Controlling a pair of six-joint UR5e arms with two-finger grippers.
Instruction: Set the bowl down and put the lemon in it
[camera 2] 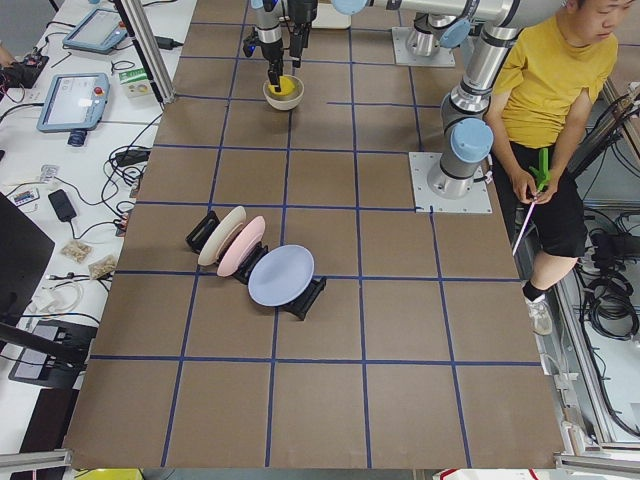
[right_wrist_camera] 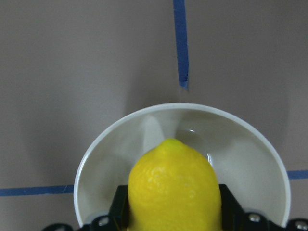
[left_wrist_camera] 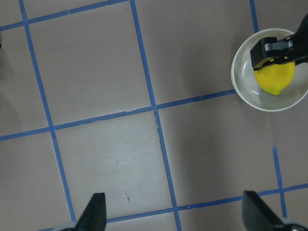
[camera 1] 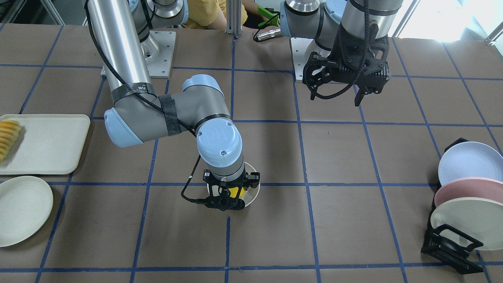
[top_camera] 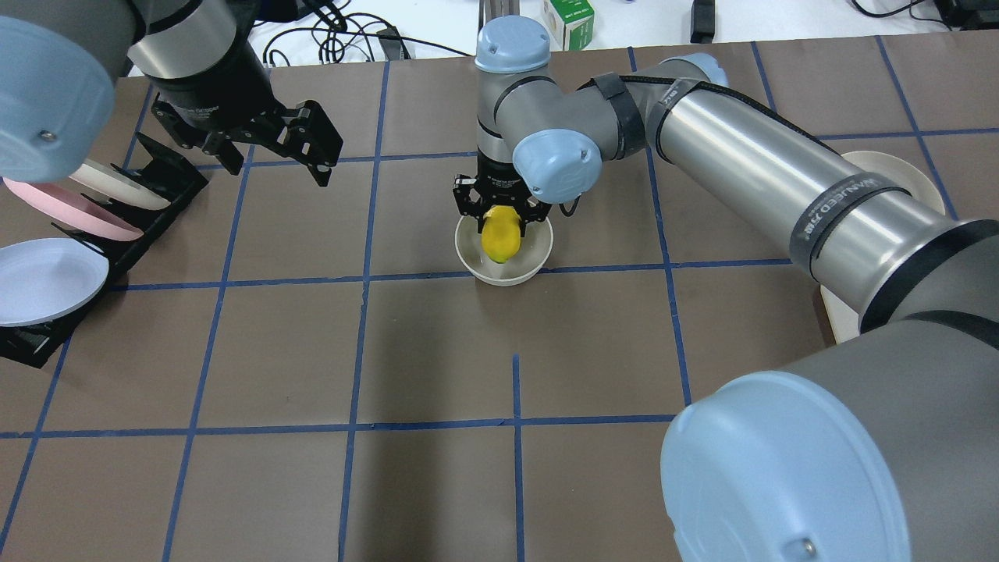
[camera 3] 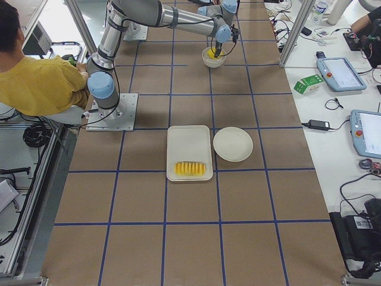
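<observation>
The cream bowl (top_camera: pixel 504 271) stands near the table's middle, on a blue tape line; it also shows in the front view (camera 1: pixel 254 192) and the left wrist view (left_wrist_camera: pixel 244 91). My right gripper (top_camera: pixel 500 228) points straight down over it and is shut on the yellow lemon (top_camera: pixel 500 238). In the right wrist view the lemon (right_wrist_camera: pixel 174 187) sits between the pads, just over the glossy inside of the bowl (right_wrist_camera: pixel 120 144). My left gripper (top_camera: pixel 277 165) is open and empty, well above the table to the bowl's left.
A black rack with upright pale blue, pink and cream plates (camera 1: pixel 463 196) stands at the table's left side. A cream tray (camera 1: pixel 47 143) with sliced orange-yellow food (camera 1: pixel 8 137) and a flat cream plate (camera 1: pixel 21 208) lie at the right side.
</observation>
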